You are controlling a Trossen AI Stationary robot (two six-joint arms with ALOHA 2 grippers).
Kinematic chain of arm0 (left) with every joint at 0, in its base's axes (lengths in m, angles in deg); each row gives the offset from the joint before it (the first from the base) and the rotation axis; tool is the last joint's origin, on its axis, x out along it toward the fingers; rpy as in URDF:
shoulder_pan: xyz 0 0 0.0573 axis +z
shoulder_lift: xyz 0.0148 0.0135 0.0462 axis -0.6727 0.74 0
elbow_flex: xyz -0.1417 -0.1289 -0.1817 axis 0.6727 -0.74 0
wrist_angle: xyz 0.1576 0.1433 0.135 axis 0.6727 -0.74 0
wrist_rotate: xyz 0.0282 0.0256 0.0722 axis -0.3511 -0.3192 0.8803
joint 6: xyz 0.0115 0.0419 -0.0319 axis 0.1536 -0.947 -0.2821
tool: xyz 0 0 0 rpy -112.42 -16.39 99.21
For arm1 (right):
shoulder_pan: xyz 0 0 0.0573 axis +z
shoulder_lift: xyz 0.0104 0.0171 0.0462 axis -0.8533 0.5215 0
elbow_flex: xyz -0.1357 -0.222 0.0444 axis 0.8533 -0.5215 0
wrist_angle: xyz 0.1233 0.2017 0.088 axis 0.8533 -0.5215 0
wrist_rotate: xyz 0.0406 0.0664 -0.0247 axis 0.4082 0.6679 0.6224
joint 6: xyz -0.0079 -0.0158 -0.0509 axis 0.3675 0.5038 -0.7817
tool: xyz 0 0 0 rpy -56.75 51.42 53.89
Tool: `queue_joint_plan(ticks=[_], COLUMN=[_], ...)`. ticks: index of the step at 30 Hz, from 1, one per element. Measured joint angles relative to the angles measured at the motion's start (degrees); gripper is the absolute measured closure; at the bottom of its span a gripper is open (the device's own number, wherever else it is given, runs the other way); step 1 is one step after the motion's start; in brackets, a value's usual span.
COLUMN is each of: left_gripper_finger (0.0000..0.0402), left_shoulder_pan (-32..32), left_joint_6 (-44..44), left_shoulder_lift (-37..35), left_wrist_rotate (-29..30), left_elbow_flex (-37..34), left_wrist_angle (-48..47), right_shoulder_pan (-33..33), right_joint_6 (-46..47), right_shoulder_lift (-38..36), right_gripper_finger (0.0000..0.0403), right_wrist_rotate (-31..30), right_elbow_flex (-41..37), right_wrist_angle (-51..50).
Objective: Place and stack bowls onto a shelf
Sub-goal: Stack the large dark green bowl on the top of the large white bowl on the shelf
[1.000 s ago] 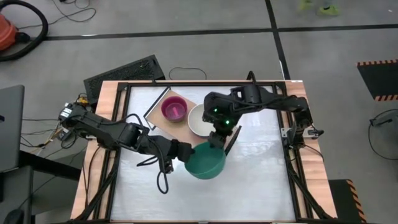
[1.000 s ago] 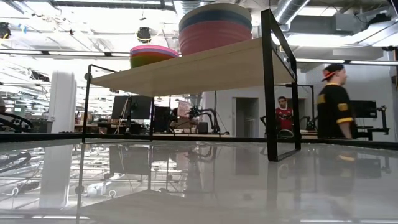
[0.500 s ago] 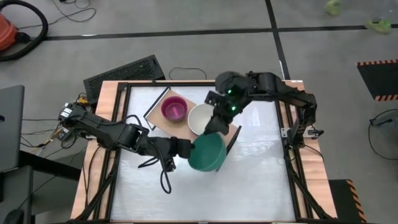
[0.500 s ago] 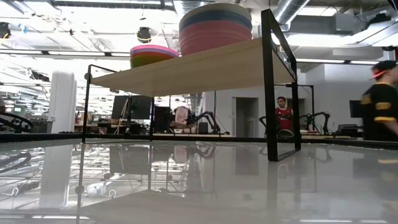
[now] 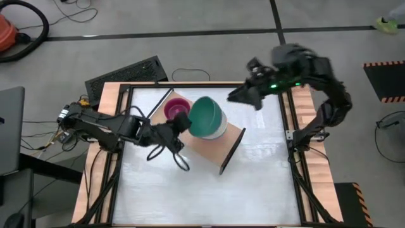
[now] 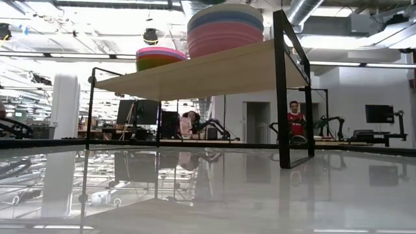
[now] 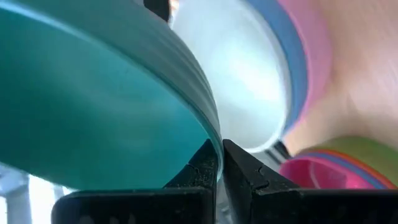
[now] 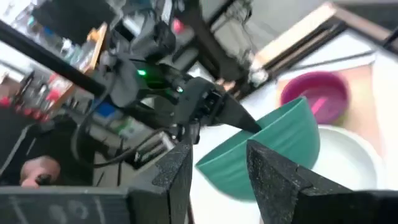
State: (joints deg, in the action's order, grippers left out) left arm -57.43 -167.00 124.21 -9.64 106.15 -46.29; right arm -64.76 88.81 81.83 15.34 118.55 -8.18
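My left gripper point(image 5: 186, 123) is shut on the dark green bowl point(image 5: 207, 117). It holds the bowl tilted over the cream-white bowl point(image 5: 218, 132), which tops the larger stack point(image 6: 224, 29) on the light-wood shelf point(image 5: 231, 142). The smaller stack, magenta on top point(image 5: 176, 109), stands on the shelf's far left part. My right gripper point(image 5: 235, 96) is open and empty, up beyond the shelf's far right side. In the right wrist view its fingers point(image 8: 180, 177) frame the green bowl point(image 8: 273, 146) from a distance. My left gripper point(image 7: 219, 163) pinches the green bowl's rim point(image 7: 208, 134) on its left side, one finger on each face of the wall. The fingers come about level from the table's left. The bowl is clear of the table and tilted; whether it touches the white bowl point(image 7: 249, 68) I cannot tell.
The shelf's black end frame point(image 6: 290, 91) stands on the white tabletop point(image 5: 259, 183). A black mesh panel lies beyond the table's far left corner. A person point(image 6: 297, 120) stands far back in the room.
My left gripper has moved the green bowl from the shelf's near side, slightly up and toward the far edge, over the white bowl; the bowl has tipped. My right gripper has drawn away from the bowl, up and toward the table's far right.
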Motion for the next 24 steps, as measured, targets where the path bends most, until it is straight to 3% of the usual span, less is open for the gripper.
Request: queue_joint_plan(ticks=[4,11,24], left_gripper_finger=[0.0401,0.0401,0.0401], left_shoulder_pan=[3.67,8.61,11.63], left_joint_6=[-0.65,-11.57,-26.43], left_shoulder_lift=[-1.07,0.09,4.06], left_wrist_rotate=[-5.01,-9.6,-9.88], left_elbow_flex=[0.0,0.0,-0.02], left_wrist_angle=[-0.74,-1.55,-3.96], right_shoulder_pan=[0.03,1.96,6.2], right_joint_6=[-0.31,-0.3,-0.21], right_shoulder_lift=[-4.11,-8.59,-9.7], right_gripper_finger=[0.0227,0.0227,0.0227], right_wrist_rotate=[-4.78,-9.66,-15.2], right_elbow_flex=[0.0,-0.04,-0.07], right_wrist_angle=[-1.85,-6.96,-16.09])
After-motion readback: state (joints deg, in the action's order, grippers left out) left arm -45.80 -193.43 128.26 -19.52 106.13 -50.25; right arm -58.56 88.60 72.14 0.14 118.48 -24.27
